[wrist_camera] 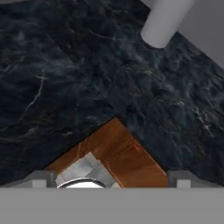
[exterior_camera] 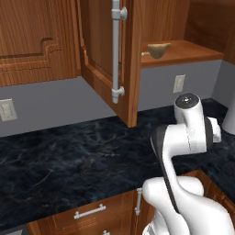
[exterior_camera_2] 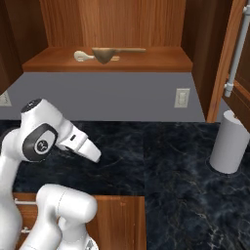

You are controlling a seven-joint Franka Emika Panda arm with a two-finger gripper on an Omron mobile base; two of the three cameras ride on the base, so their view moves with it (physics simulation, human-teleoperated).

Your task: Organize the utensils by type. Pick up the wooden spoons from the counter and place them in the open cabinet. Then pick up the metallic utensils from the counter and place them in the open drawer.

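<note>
Gripper [wrist_camera: 112, 178] hanging released, grasping nothing, above the counter [wrist_camera: 65, 87] corner; two wooden spoons [exterior_camera_2: 105, 54] lying touching at the cabinet shelf [exterior_camera_2: 146, 61] front edge.

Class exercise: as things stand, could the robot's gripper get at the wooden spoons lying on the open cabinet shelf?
Probably yes. The wooden spoons lie near the shelf front edge, the cabinet door is swung wide, and nothing stands before them. The gripper is open, high above the counter.

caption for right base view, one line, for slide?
Wooden spoons lie on the open cabinet shelf above a dark marble counter; a grey cylinder stands at right.
</note>
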